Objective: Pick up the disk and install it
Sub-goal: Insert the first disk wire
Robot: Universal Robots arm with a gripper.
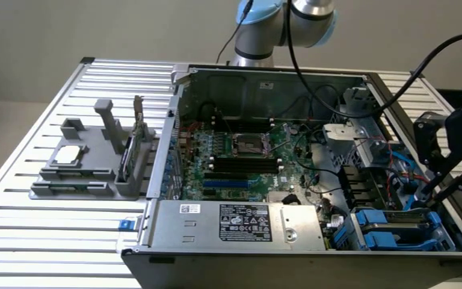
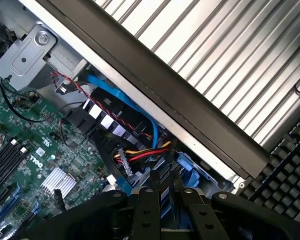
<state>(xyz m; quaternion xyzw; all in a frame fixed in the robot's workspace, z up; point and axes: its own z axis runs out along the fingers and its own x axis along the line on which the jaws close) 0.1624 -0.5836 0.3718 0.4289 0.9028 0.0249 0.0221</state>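
Spanning both views, a slatted metal table (image 1: 30, 247) carries an open computer case (image 1: 255, 90) that reaches its near edge but not the edge at the exterior view's right. Inside lie a green motherboard (image 1: 239, 162) and, along the near wall, a silver power supply (image 1: 239, 223) with a white label. A grey fixture (image 1: 94, 168) stands by the table's opposite edge, with a small chip (image 1: 69, 155) on it. The disk (image 1: 396, 218) lies flat in the blue-framed bay in the case's near corner. The gripper (image 1: 428, 201) (image 2: 163, 180) hangs just above it; I cannot tell whether it is clamped on anything.
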